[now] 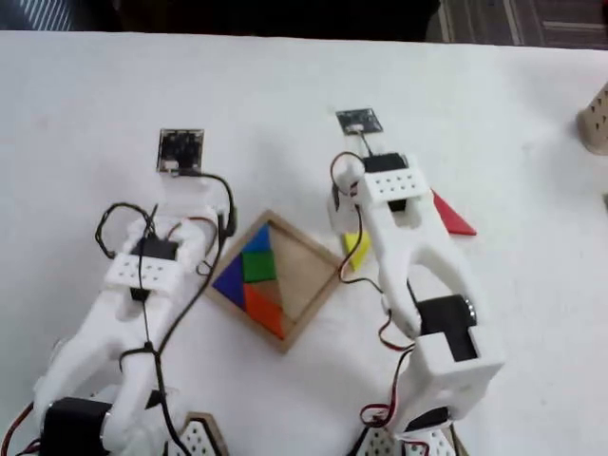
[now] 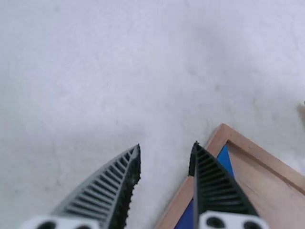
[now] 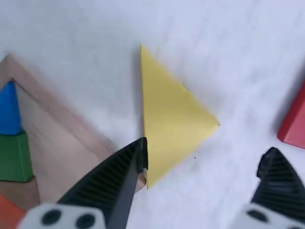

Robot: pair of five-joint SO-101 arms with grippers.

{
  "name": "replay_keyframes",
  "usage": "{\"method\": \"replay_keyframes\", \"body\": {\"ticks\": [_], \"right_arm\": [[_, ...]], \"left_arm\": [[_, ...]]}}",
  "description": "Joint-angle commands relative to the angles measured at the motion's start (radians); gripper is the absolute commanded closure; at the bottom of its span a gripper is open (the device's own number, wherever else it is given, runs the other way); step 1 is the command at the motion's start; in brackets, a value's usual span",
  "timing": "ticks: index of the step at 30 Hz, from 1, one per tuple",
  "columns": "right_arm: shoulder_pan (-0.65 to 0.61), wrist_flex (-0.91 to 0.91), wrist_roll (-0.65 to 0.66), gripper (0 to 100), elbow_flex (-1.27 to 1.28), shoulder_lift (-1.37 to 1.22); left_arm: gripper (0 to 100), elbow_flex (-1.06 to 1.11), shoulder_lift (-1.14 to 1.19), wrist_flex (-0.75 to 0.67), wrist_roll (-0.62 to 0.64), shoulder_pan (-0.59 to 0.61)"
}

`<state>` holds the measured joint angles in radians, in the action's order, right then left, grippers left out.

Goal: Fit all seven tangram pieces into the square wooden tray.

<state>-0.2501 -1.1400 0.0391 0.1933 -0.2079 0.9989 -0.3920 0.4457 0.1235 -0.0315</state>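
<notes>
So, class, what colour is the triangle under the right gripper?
A yellow triangular piece, clearest in the right wrist view.

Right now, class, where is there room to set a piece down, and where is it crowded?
Free: in the tray, the bare half beside the coloured pieces; the table, far side. Crowded: between tray and red triangle, where the yellow triangle lies under the right gripper.

table [image 1: 285, 95], tray [image 1: 306, 268], yellow triangle [image 3: 170, 125], red triangle [image 1: 452, 219]
</notes>
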Motion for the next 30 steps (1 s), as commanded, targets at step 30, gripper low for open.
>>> {"method": "replay_keyframes", "body": {"ticks": [30], "right_arm": [[-0.022, -0.09, 0.06, 67.6, -0.259, -0.298]], "left_arm": [[82, -0.048, -0.002, -0.023, -0.012, 0.01]]}}
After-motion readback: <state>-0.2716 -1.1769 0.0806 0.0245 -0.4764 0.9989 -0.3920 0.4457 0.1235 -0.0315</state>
